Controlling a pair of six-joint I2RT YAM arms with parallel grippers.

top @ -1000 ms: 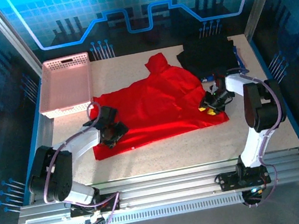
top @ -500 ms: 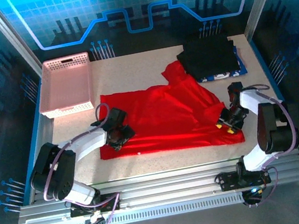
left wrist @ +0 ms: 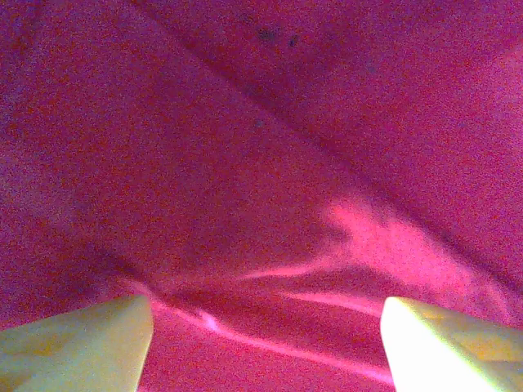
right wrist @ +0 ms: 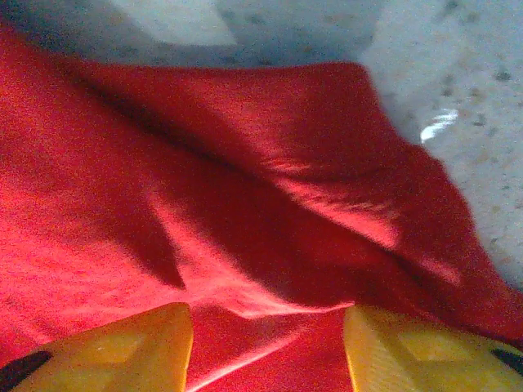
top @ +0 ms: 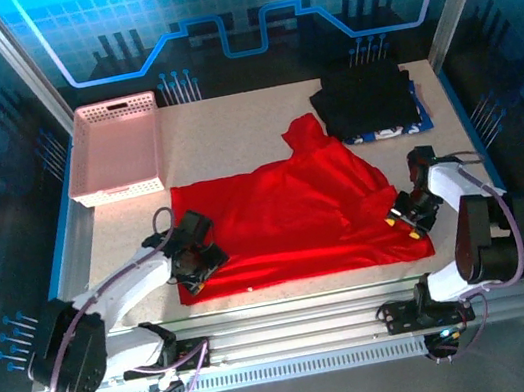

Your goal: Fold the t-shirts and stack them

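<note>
Pulled nearer and flattened on counter [top: 228, 121]: red t-shirt [top: 291, 216]. Left claw [top: 198, 273], right claw [top: 403, 225]: released, at near corners.

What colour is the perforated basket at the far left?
The basket is pale pink, clearest in the top external view.
</note>
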